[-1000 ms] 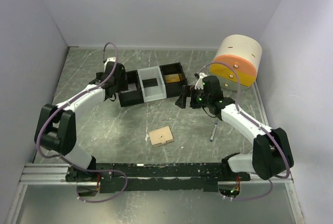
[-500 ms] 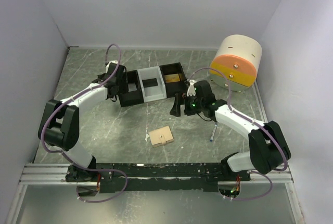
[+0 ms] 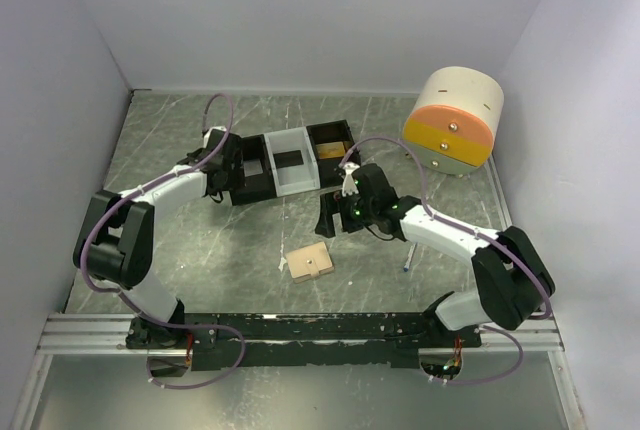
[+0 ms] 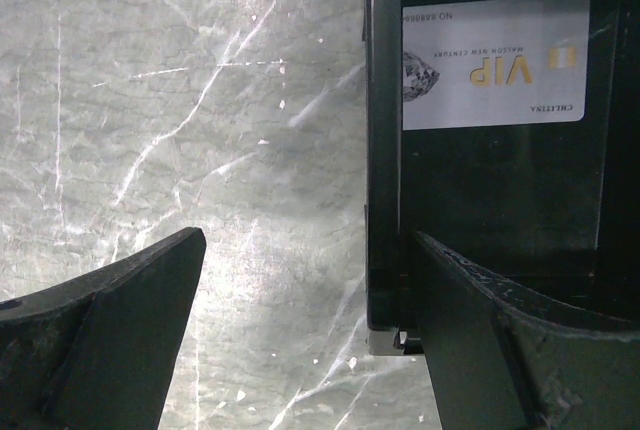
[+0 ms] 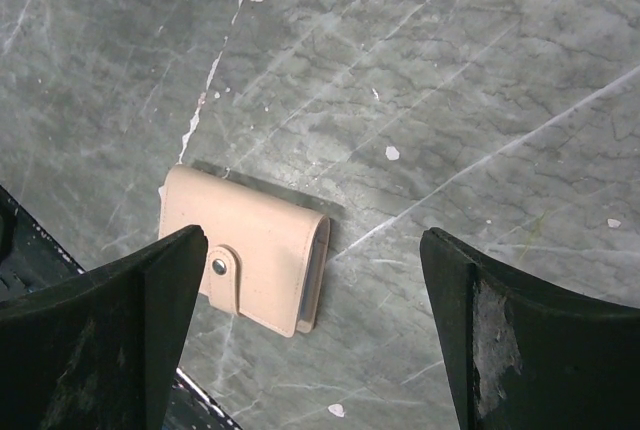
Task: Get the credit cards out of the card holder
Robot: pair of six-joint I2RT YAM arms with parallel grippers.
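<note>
The tan card holder (image 3: 311, 262) lies shut on the table, its strap fastened by the snap stud (image 5: 218, 266). In the right wrist view the card holder (image 5: 245, 240) lies under and between my open fingers. My right gripper (image 3: 329, 217) (image 5: 312, 240) hovers above it, empty. My left gripper (image 3: 225, 167) (image 4: 308, 238) is open and empty, straddling the left wall of the three-compartment tray (image 4: 383, 150). A white VIP card (image 4: 492, 62) lies in that black compartment. A dark card (image 3: 289, 158) lies in the white compartment and a gold card (image 3: 331, 150) in the right one.
A cream and orange round container (image 3: 455, 122) stands at the back right. A pen (image 3: 410, 252) lies on the table under the right arm. White walls close in the table on the left, back and right.
My right gripper has swung left and nearer, from beside the tray's right end to above the card holder. My left gripper has shifted slightly at the tray's left end.
</note>
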